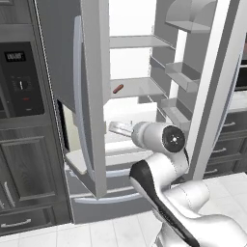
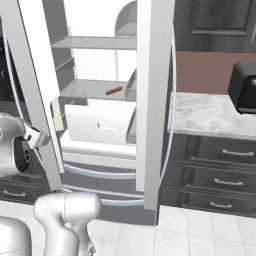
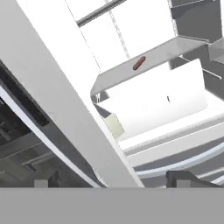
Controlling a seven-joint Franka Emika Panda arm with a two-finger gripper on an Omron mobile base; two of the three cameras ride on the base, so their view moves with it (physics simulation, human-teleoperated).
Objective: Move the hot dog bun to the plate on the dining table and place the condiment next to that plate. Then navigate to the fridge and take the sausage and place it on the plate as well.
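The fridge stands open with both doors swung out. A small reddish-brown sausage [image 1: 117, 88] [image 2: 114, 91] [image 3: 138, 63] lies alone on a middle glass shelf [image 1: 137, 87]. My gripper [image 1: 112, 127] [image 2: 39, 138] [image 3: 113, 181] hovers low in front of the fridge, close beside the inner edge of the left door [image 1: 91, 96] [image 3: 57, 100]. It is below and short of the sausage's shelf. The fingertips [image 3: 183, 177] stand wide apart at the bottom of the hand view with nothing between them, so the gripper is open.
A white drawer [image 2: 100, 125] sits under the sausage's shelf. The right door [image 1: 212, 72] [image 2: 155, 100] carries bins. A wall oven panel [image 1: 21, 79] and dark cabinets flank the left. A marble counter [image 2: 210, 115] with a black appliance [image 2: 245, 87] lies to the right.
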